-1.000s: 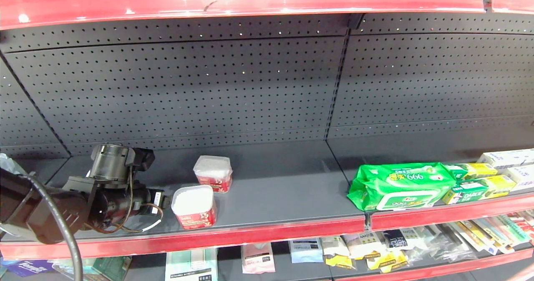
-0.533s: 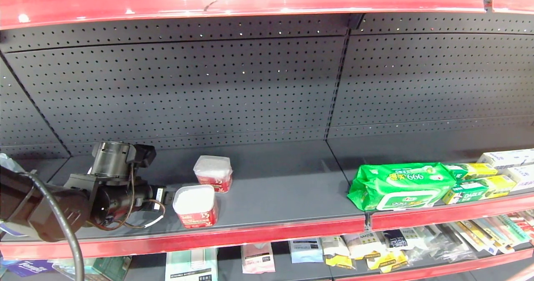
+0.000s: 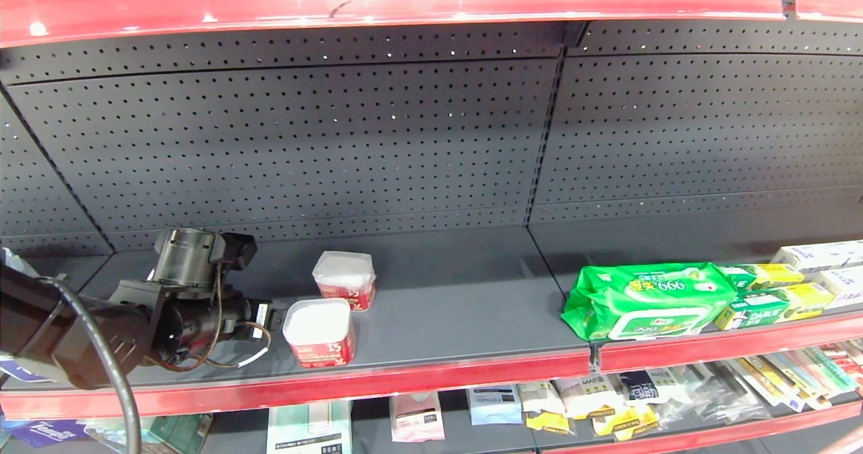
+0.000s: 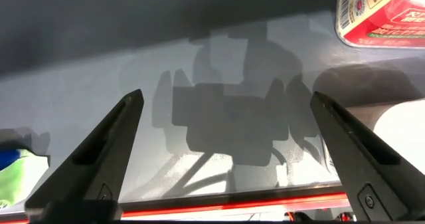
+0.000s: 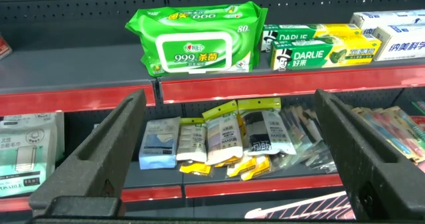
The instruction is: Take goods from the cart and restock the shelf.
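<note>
Now, head view: my left arm lies on the grey shelf, just beside the front tub. The rear tub stands behind it, and the green wipes pack sits well to the right. Left wrist view: my left tool is spread wide over the shelf, gripping nothing. Right wrist view: my right tool is likewise released, facing the wipes pack and toothpaste boxes.

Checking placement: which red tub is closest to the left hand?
The front tub, right beside the open left hand; the other tub stands farther back on the shelf.
</note>
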Available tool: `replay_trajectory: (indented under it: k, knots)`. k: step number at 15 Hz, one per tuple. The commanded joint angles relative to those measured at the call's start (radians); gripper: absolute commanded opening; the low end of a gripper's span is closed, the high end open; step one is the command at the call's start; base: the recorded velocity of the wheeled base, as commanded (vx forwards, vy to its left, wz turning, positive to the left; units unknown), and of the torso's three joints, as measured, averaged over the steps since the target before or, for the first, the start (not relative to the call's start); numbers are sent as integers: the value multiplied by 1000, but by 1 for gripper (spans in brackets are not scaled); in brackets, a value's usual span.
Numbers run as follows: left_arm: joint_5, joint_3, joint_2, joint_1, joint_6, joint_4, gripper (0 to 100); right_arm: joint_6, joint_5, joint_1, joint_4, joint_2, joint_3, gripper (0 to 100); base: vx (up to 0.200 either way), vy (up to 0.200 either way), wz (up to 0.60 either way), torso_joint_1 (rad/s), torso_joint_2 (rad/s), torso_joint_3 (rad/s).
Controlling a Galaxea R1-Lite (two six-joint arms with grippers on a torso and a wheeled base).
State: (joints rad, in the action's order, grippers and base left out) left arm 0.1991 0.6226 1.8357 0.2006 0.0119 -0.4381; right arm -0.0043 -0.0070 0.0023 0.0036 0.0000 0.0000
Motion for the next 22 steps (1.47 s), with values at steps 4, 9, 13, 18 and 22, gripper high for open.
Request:
replay_trajectory:
  k: [4, 9, 13, 18, 22]
  knots:
    - [2, 13, 16, 13, 0, -1, 100, 0, -1, 1, -1, 2, 0, 100, 0, 0, 0, 0, 0, 0]
    - [2, 14, 19, 19, 0, -1, 100, 0, -1, 1, -1, 2, 0, 100, 0, 0, 0, 0, 0, 0]
    - [2, 14, 19, 22, 0, 1, 100, 0, 1, 1, -1, 2, 0, 100, 0, 0, 0, 0, 0, 0]
    - [2, 13, 20, 23, 0, 1, 100, 0, 1, 1, 1, 2, 0, 100, 0, 0, 0, 0, 0, 0]
    - [2, 14, 22, 22, 0, -1, 100, 0, 1, 1, -1, 2, 0, 100, 0, 0, 0, 0, 0, 0]
